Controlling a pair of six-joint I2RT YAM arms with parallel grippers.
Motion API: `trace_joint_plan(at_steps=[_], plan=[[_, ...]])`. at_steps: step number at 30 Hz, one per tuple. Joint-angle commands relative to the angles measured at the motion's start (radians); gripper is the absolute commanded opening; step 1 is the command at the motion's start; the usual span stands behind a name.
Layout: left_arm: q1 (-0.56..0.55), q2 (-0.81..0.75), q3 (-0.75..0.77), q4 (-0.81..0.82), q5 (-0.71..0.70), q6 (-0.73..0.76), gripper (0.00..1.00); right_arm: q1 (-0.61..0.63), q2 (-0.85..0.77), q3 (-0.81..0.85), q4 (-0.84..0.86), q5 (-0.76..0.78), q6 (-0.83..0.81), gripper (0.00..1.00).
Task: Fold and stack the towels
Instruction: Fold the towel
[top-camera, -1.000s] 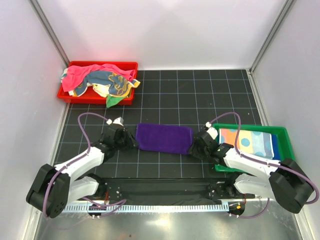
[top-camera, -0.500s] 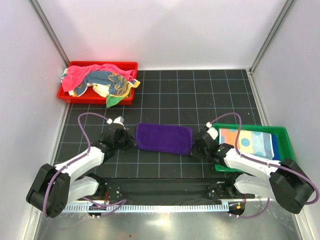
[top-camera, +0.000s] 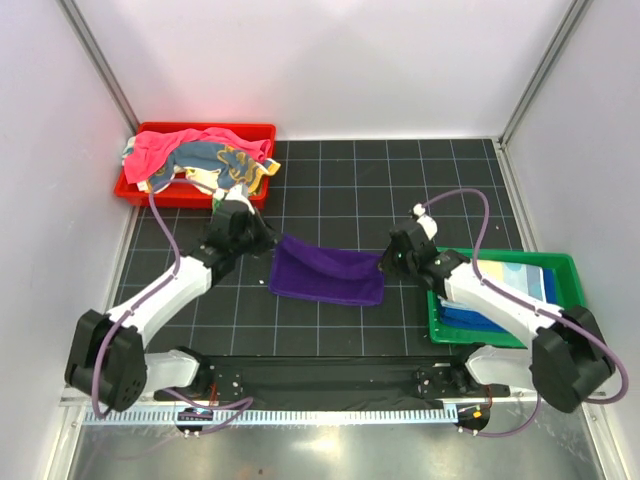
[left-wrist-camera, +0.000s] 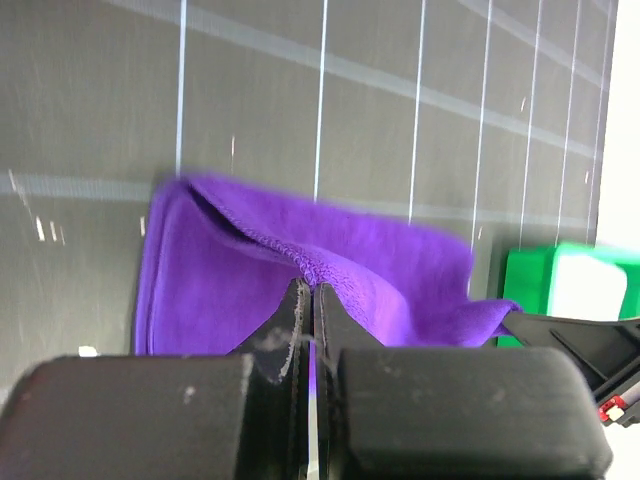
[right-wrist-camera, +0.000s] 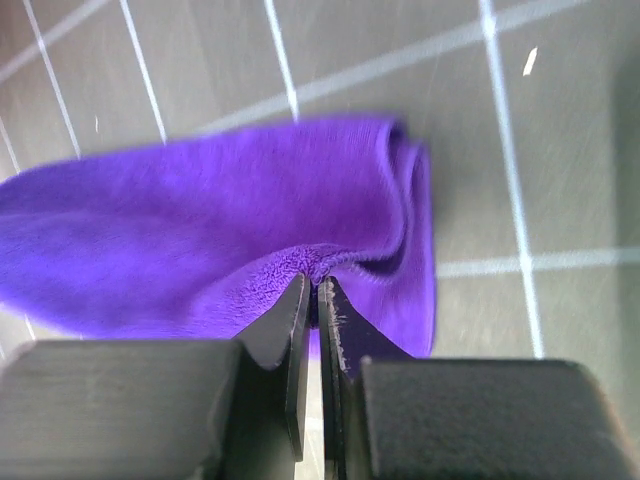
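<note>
Pinching shut on the far-left corner of the purple towel (top-camera: 328, 275) at the middle of the gridded mat (top-camera: 340, 200), the left gripper (top-camera: 268, 243) holds soft, light cloth likely to sag between grips, while the right gripper (top-camera: 386, 262) clamps its far-right corner.

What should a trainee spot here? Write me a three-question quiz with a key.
1. True or false: the purple cloth towel lies flat and untouched on the black grid mat.
2. Multiple choice: the crumpled pink and teal-and-yellow towels sit in A) the red plastic tray, B) a wicker basket, C) a cardboard box.
3. Fill in: the left gripper and right gripper are each ___ on the purple towel's edge.
Key: 1 false, both grippers pinch it; 2 A; 3 shut.
</note>
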Motion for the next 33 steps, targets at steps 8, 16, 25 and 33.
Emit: trace_joint_plan(at_steps=[8, 16, 25, 33], plan=[[0.101, 0.298, 0.304, 0.014, 0.05, 0.093, 0.0, -0.198, 0.254, 0.315, -0.015, -0.108, -0.194, 0.01], [0.155, 0.431, 0.397, 0.026, 0.123, 0.102, 0.0, -0.224, 0.378, 0.4, 0.002, -0.134, -0.212, 0.01], [0.164, 0.413, 0.302, 0.048, 0.182, 0.098, 0.0, -0.224, 0.323, 0.263, 0.06, -0.153, -0.179, 0.01], [0.163, 0.329, 0.166, 0.077, 0.2, 0.079, 0.0, -0.223, 0.21, 0.099, 0.123, -0.174, -0.13, 0.01]])
